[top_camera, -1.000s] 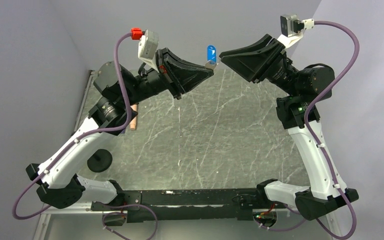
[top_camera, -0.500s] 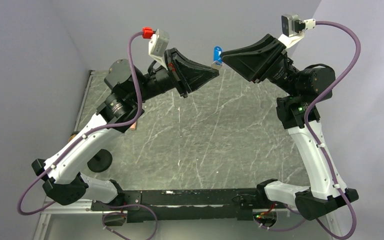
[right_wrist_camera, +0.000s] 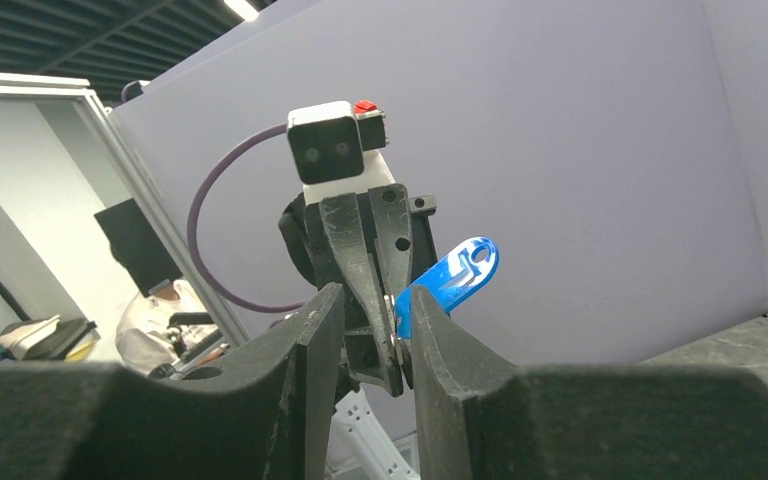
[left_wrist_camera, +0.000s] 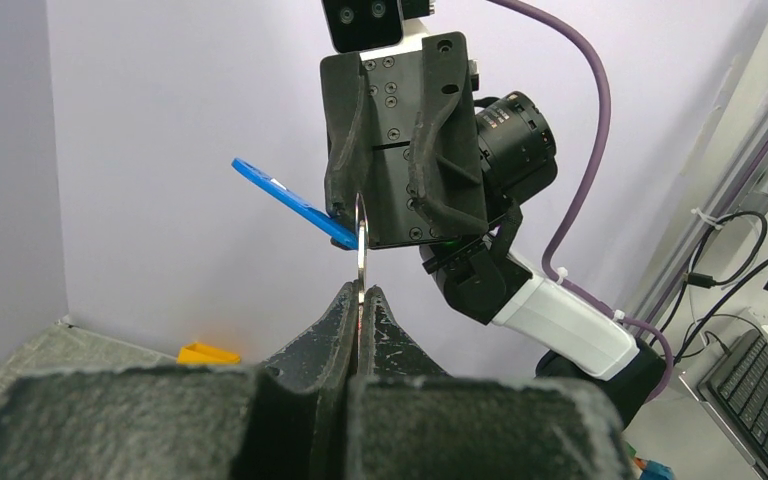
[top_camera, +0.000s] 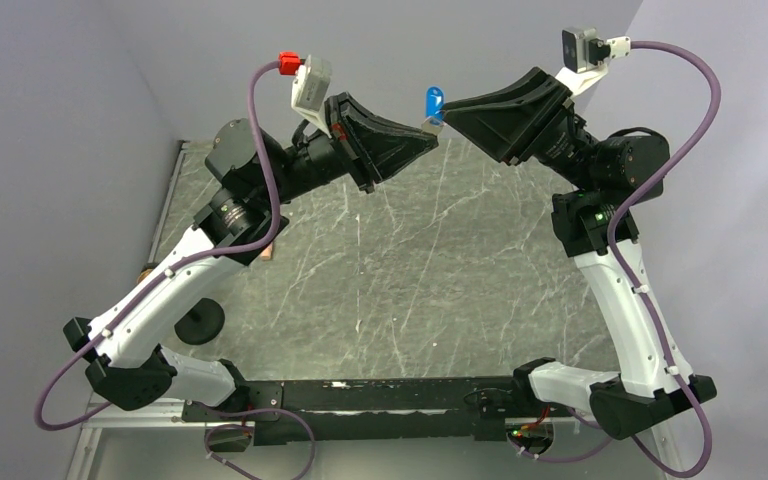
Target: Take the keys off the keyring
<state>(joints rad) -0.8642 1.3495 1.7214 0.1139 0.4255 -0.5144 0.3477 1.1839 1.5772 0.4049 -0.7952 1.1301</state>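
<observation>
Both arms are raised high over the back of the table, tip to tip. My left gripper (top_camera: 428,138) is shut on a thin silvery keyring (left_wrist_camera: 360,255), seen edge-on in the left wrist view between its fingertips (left_wrist_camera: 345,300). The blue-headed key (top_camera: 433,102) hangs on that ring and sticks up and left (left_wrist_camera: 285,198). My right gripper (top_camera: 446,113) is open, its jaws standing either side of the left fingertips and the ring. In the right wrist view (right_wrist_camera: 375,305) the blue key (right_wrist_camera: 457,272) lies across the tip of its right finger (right_wrist_camera: 430,320).
The grey marble table (top_camera: 410,280) lies far below both grippers. A peach cylinder (top_camera: 271,248) shows partly under the left arm, and a black round base (top_camera: 200,321) stands at the left. A yellow piece (left_wrist_camera: 208,353) lies by the back wall.
My left arm has edged right, bringing its tips closer to the right gripper. The blue key has shifted slightly right. The right arm has hardly moved.
</observation>
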